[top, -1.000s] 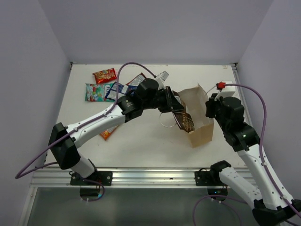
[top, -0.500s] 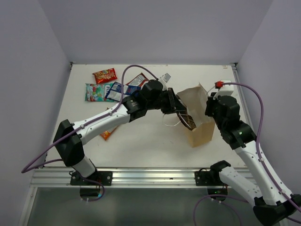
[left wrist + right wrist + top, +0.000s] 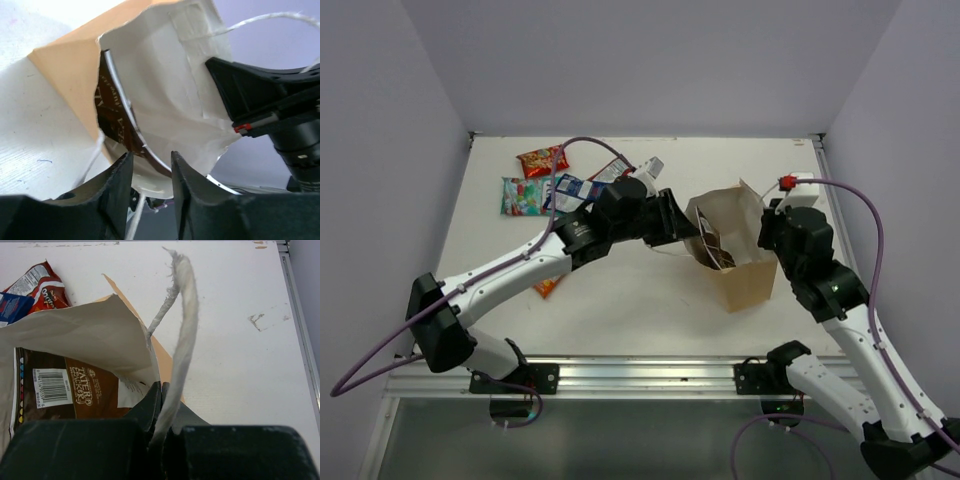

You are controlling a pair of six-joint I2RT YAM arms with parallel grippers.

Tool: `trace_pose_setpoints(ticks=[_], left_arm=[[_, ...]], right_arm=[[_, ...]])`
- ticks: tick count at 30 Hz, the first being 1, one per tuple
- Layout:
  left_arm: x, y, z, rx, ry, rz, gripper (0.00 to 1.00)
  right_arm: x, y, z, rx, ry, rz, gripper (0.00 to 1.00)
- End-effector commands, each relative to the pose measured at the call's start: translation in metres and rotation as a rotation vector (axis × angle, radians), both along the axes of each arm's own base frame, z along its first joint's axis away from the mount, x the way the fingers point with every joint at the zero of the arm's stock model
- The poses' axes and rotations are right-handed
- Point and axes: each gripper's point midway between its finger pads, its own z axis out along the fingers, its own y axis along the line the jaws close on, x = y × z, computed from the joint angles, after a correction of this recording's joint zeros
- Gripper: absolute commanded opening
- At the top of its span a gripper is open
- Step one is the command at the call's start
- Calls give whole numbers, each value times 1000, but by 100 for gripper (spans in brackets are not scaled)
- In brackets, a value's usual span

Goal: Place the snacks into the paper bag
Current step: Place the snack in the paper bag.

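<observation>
From above, the left tool (image 3: 677, 222) sits at the mouth of the paper bag (image 3: 748, 282), which the right tool (image 3: 768, 228) props open for loading. Spare snacks (image 3: 542, 160) lie well behind the left tool on the white table (image 3: 620, 310), within pale walls (image 3: 380, 150). In the left wrist view, the jaws are slightly parted and empty, with the brown packet (image 3: 112, 120) just ahead inside the bag. In the right wrist view, the jaws are clamped on the bag's rim beside its cord handle (image 3: 182, 340).

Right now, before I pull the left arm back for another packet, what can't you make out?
All views: the walls of the paper bag and the brown packet hide anything beneath.
Top view: the orange packet is mostly covered by the left arm.
Right wrist view: the right gripper hides whether the cord handle is pinched along with the bag wall.
Top view: labels on the loose packets are too small to read.
</observation>
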Motion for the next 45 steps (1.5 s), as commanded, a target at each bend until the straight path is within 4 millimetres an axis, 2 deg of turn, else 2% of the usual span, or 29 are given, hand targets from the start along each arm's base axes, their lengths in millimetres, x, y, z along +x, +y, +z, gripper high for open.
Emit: trace_pose_setpoints(ticks=[1,6,9,13,17,19,22,27,29,30,32,33,35,36,37,38,41,42,45], left_arm=[[-1,21,29,3,-128,27,42],[-3,42,51,17,-211,56,53],[3,60,51,58,-239,80,59],[19,94,28,132,-245,128,66],[56,141,-2,263,-277,254,70],[71,157,-19,377,-322,298,73],[90,170,-40,499,-376,336,75],[122,162,-73,554,-413,350,79],[137,157,-77,564,-450,364,80],[145,152,-90,591,-447,348,79],[158,149,-99,651,-495,312,78],[172,143,-107,674,-518,304,76],[184,146,-117,778,-564,263,75],[192,145,-129,825,-567,250,75],[199,151,-132,896,-596,246,75],[205,151,-132,916,-619,250,75],[218,151,-158,1012,-641,205,73],[224,151,-156,1049,-668,193,73],[235,149,-172,1110,-695,163,71]], right_arm=[[-1,-3,27,1,-74,-6,0],[-1,-9,40,-46,-88,-14,0],[-1,-10,48,-75,-87,-9,0],[-1,-10,48,-94,-81,-3,0],[-1,-12,42,-112,-60,-13,0],[0,-12,39,-118,-52,-15,0],[0,-10,36,-109,-49,-11,0],[-1,-8,33,-108,-39,-6,0],[-2,-9,32,-107,-36,-8,0],[-2,-8,32,-104,-39,-5,0],[-3,-8,33,-98,-45,-4,0],[-4,-7,33,-97,-45,-1,0],[-4,-6,31,-93,-43,6,0],[-4,-6,31,-93,-43,6,0],[-4,-5,30,-90,-40,9,0],[-3,-5,30,-90,-40,9,0],[-3,-3,31,-83,-44,17,0],[-3,-2,31,-84,-45,19,0],[-4,-1,33,-78,-52,26,0]])
